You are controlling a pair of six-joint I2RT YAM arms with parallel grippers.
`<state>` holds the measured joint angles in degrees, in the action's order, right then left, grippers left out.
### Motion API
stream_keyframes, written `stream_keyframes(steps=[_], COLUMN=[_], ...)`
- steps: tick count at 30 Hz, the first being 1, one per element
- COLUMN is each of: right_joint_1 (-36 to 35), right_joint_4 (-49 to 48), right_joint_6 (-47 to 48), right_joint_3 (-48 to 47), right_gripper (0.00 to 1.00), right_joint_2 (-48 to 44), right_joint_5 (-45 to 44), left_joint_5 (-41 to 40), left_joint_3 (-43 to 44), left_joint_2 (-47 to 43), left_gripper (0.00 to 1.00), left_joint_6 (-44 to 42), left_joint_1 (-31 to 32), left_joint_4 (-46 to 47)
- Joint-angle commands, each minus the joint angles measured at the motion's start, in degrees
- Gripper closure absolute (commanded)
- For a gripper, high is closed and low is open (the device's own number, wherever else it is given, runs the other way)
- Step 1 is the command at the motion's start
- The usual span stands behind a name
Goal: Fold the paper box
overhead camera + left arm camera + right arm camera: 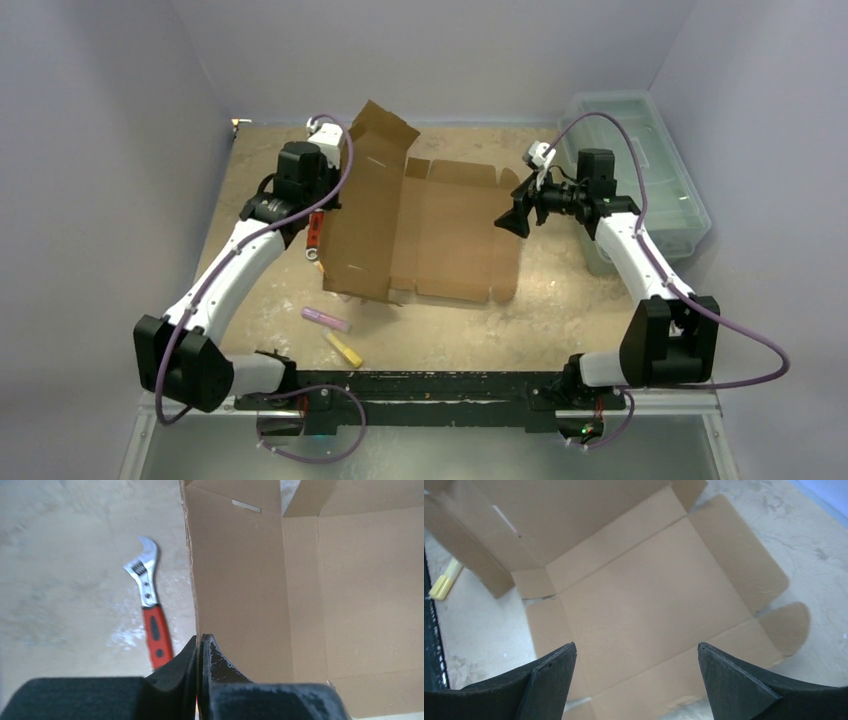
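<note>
The paper box (455, 235) is brown cardboard lying mostly flat at the table's middle, with its left panel (365, 215) raised steeply. My left gripper (322, 208) is shut on the outer edge of that raised panel; in the left wrist view the fingertips (200, 642) pinch the cardboard edge (240, 580). My right gripper (512, 220) is open and empty, hovering over the box's right side. In the right wrist view the gripper (636, 650) spans the flat base panel (649, 595) without touching it.
An adjustable wrench with a red handle (314, 240) lies just left of the box, also in the left wrist view (147, 587). A pink marker (327, 320) and a yellow one (344, 349) lie near front. A pale-green plastic bin (640, 140) stands at back right.
</note>
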<state>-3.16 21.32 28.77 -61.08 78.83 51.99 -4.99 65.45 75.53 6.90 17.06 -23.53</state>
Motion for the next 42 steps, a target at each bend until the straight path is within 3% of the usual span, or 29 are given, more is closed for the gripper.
stream_keyframes(steps=[1,5,13,19,26,33,38,42], right_joint_1=[2.4,3.0,5.2,3.6,-4.3,-6.3,-10.3,-12.4], right_joint_4=[-6.4,-12.5,-22.0,-52.2,-66.3,-94.4,-95.8,-102.3], right_joint_6=[-6.4,-11.5,-20.0,-42.7,-54.3,-74.0,-75.2,-79.5], right_joint_3=[-3.5,-4.0,-1.3,18.1,19.9,22.6,22.4,21.9], right_gripper=[0.05,0.02,0.01,0.01,0.01,0.01,0.01,0.09], right_joint_2=[2.7,5.5,8.9,6.9,15.8,26.8,29.8,34.2], right_joint_5=[-1.1,-1.8,1.7,2.1,-2.0,-0.5,-2.3,-3.4], left_joint_5=[-7.0,-7.4,-7.2,-6.9,-6.4,-5.5,-5.0,-4.6], left_joint_3=[5.7,8.0,3.0,1.2,0.9,0.3,0.0,-0.1], left_joint_2=[-5.8,-7.7,-13.1,-13.7,-14.2,-14.6,-14.6,-14.4], left_gripper=[1.00,1.00,1.00,1.00,1.00,1.00,1.00,1.00], left_joint_6=[-13.8,-18.3,-21.1,-20.1,-18.9,-16.8,-15.3,-14.3], left_joint_1=[1.3,1.8,2.7,2.8,2.8,2.8,2.8,2.8], left_joint_4=[-1.4,-1.4,2.7,4.0,4.2,3.8,4.1,4.2])
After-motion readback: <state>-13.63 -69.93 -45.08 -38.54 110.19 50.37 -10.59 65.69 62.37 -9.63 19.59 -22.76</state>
